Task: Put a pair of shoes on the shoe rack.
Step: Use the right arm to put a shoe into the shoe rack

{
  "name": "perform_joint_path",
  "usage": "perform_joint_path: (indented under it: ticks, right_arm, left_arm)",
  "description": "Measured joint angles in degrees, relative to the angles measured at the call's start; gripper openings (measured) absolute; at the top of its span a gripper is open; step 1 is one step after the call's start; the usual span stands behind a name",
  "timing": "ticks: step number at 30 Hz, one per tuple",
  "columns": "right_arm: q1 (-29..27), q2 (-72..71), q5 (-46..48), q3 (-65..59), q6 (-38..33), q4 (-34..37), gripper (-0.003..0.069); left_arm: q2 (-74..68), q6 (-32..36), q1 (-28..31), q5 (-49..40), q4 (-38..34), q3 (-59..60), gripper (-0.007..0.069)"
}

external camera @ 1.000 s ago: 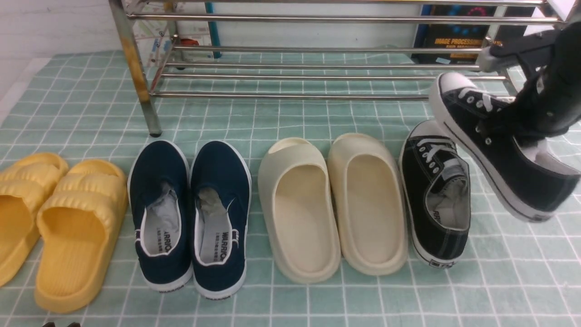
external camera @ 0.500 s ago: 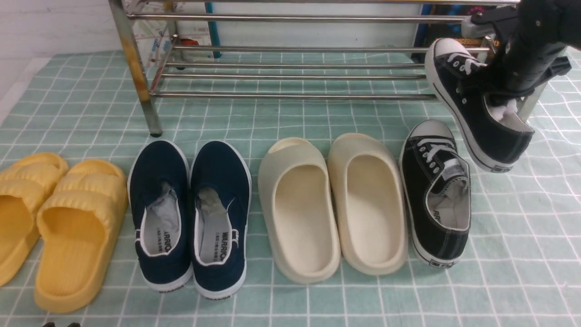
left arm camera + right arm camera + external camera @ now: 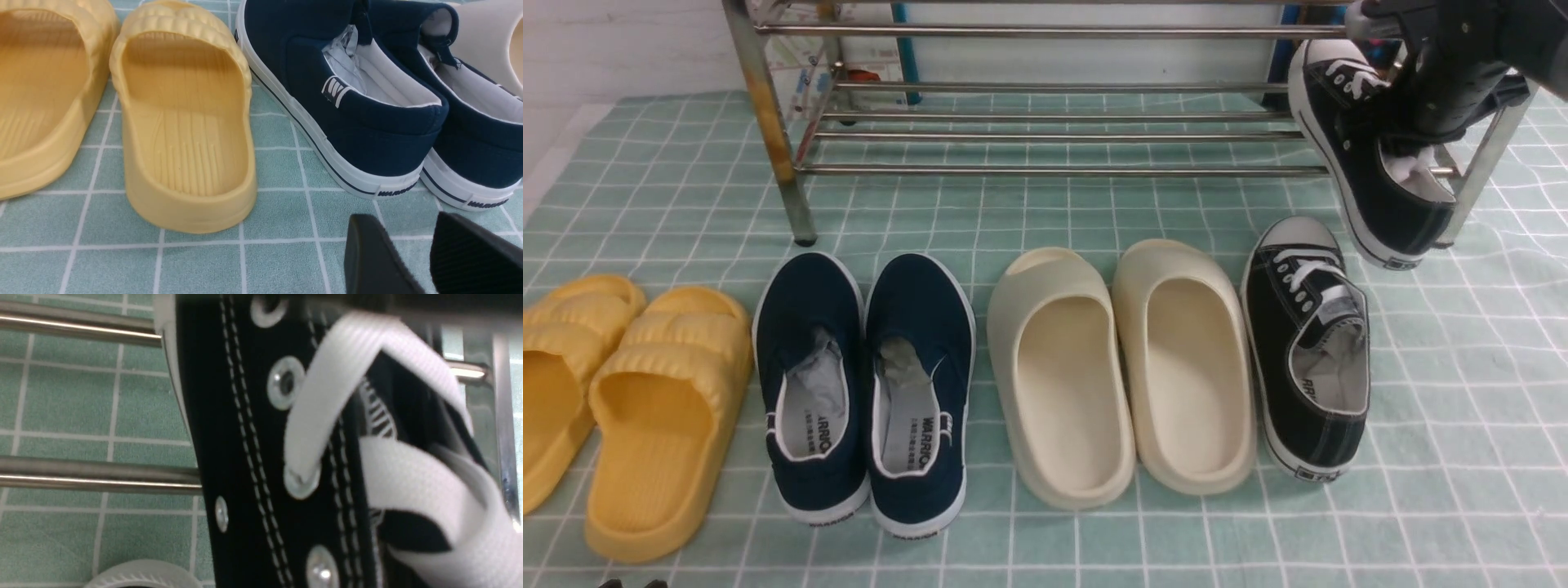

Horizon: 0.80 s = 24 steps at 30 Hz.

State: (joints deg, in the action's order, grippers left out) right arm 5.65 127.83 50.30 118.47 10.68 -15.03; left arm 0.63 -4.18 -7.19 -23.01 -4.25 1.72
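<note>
One black canvas sneaker of the pair, the raised sneaker (image 3: 1372,180), is shown lifted off the floor at the right end of the shoe rack (image 3: 1045,170). Its white toe cap is tipped up toward the rack's upper bars, and its heel hangs lower, in front of the rack's right leg. It is gripped by the right gripper (image 3: 1417,143), whose jaws are pinched tight on the upper at the collar, beside the laces. That hold is judged to leave the sole free to be set down on the bars. The shoe is not yet resting on any tier.

The second sneaker (image 3: 1307,351) is left on the checked cloth (image 3: 1462,449) just in front of the rack's right end, toe toward the rack, presumably to be taken next. Further along the rack's front, toward its left end, the cream slides (image 3: 1119,367) and navy slip-ons (image 3: 866,392) are lined up untouched. The yellow slides (image 3: 629,408) lie beyond the left leg. The left gripper (image 3: 416,261) is held low near the navy heels, jaws spread and empty, apparently kept out of the way.
</note>
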Motion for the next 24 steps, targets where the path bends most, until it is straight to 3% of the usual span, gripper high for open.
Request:
perform_joint_path:
  ticks: [14,18,22,24]
  right_arm:
    - [0.05,1.71,-4.52,0.7,12.2,-5.29,0.0066]
    - [0.05,1.98,-7.4,0.7,12.93,-5.66,0.0156]
    - [0.0,2.04,-7.78,0.7,13.84,-5.59,0.0379]
    - [0.0,1.97,-7.78,0.7,13.89,-5.29,0.0424]
  left_arm:
    - [0.0,0.0,0.0,0.0,0.0,0.0,0.0239]
    - [0.0,0.0,0.0,0.0,0.0,0.0,0.0239]
    - [0.0,0.0,0.0,0.0,0.0,0.0,0.0239]
    - [0.0,0.0,0.0,0.0,0.0,0.0,0.0239]
